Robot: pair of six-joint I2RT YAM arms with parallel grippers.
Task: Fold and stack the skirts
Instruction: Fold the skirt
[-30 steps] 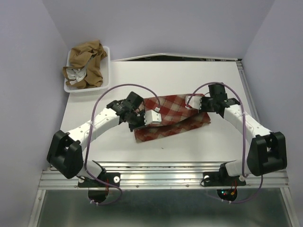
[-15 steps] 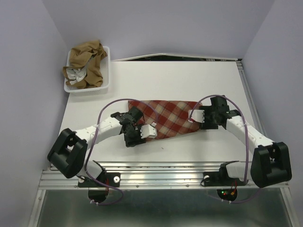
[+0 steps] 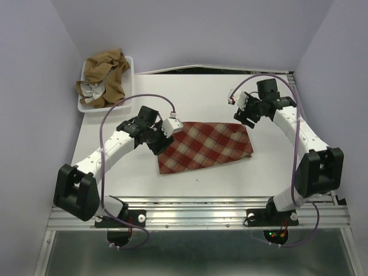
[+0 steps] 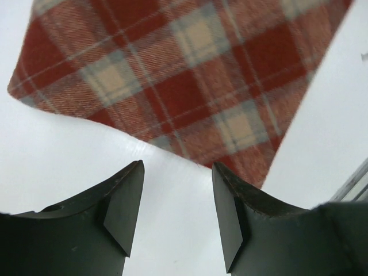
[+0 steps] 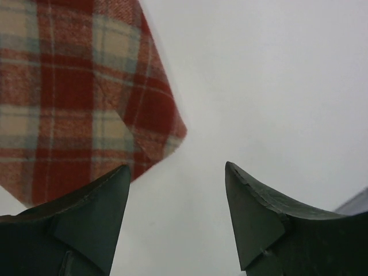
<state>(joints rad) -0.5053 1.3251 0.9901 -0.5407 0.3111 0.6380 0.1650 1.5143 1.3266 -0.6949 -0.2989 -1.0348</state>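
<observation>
The left fingers [image 4: 122, 202] and the right fingers [image 5: 92, 214] both gape wide, holding nothing, above the desk [image 3: 218, 95], the plaid skirt [image 3: 204, 146] lying flat just beyond their tips.

The plaid skirt [image 4: 190, 86] ran off the top edge of the left wrist view, so only one end of it showed. The fingers of the left tool [image 4: 177, 164] were cut off by the bottom edge.

The right wrist view caught two corners of the skirt, with the rest lost past the top and left edges. The right tool [image 5: 177, 165] also left the picture at the bottom.

From above, the left tool covered the skirt's far-left corner. At far left, the tan skirts [image 3: 103, 77] lay heaped over the white tray [image 3: 109, 108], hiding its floor and left rim. Their number could not be told.
</observation>
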